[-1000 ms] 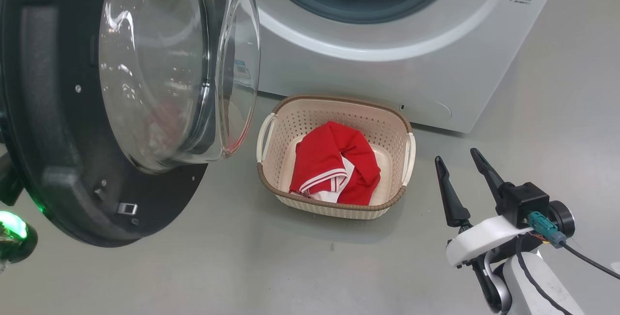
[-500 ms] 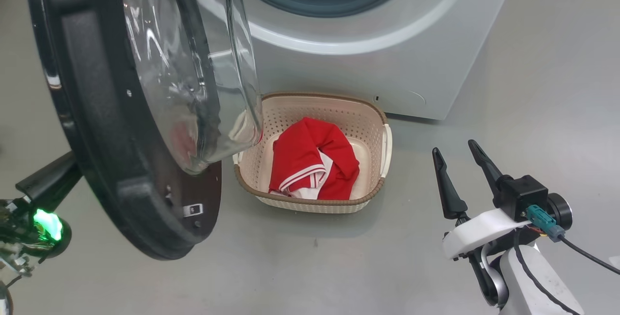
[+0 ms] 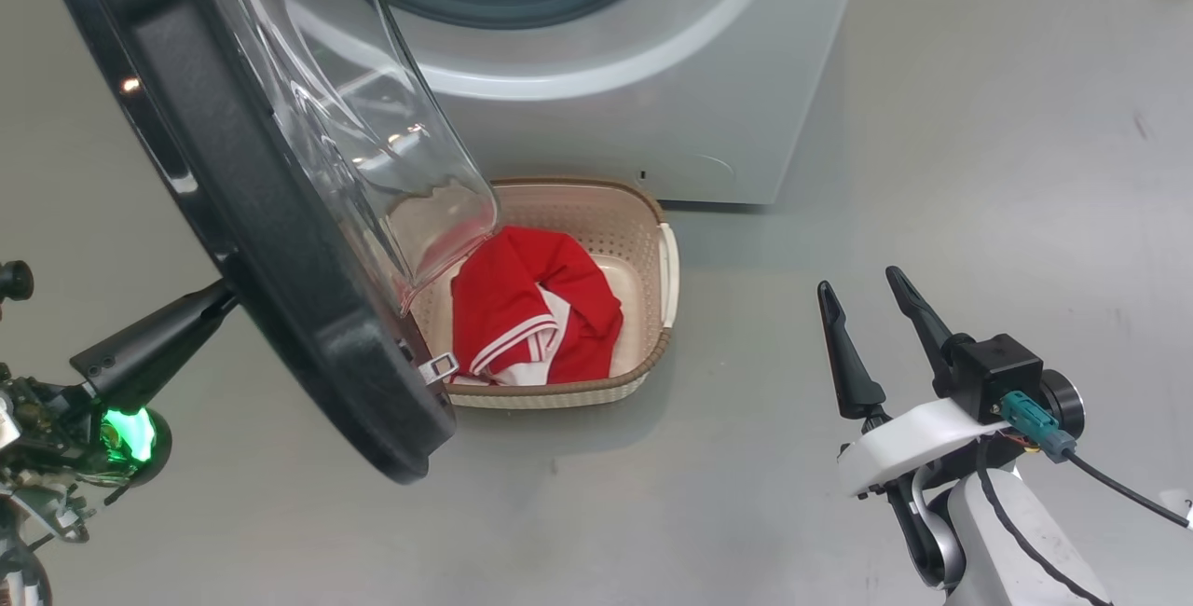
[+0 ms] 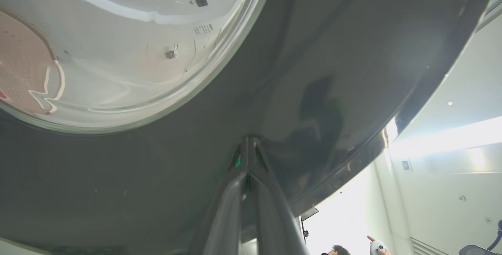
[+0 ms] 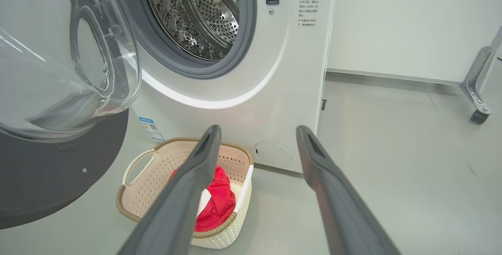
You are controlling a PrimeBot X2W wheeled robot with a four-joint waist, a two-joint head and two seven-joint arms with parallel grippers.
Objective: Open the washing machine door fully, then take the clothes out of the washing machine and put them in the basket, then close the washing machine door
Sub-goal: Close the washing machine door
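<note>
A: What is hidden or cut off?

B: In the head view the door (image 3: 261,205) stands ajar and covers the left part of the basket (image 3: 606,224). The washer (image 3: 652,103) is cut by the top edge, so just the lower arc of its opening shows there.

A: And the left gripper (image 4: 249,142)?

B: In the head view its tips go behind the door's rim. Its wrist view settles it: the fingers are closed together on nothing, with the tips against the door's glossy black outer face, meeting their own reflection.

A: How does the door look?

B: Big and round, with a black rim, a bulging clear window (image 3: 373,140) and a metal latch (image 3: 438,368) at its low edge. Through the glass, the basket comes out warped.

A: The clothes (image 3: 522,308)?

B: Red with white-striped trim, crumpled in the basket, which sits on the grey floor (image 3: 746,513) just before the washer. One piece or several, I cannot tell.

A: The right gripper (image 3: 857,280)?

B: Its fingers are spread wide and empty, over the floor to the right of the basket and apart from it.

A: What do the wrist views add?

B: The right one shows the steel drum (image 5: 204,15), the grey seal (image 5: 247,39) and a blue label (image 5: 149,127). The part of the drum in view is bare steel. The left one catches a person (image 4: 337,250) at its bottom edge, beyond the door.
</note>
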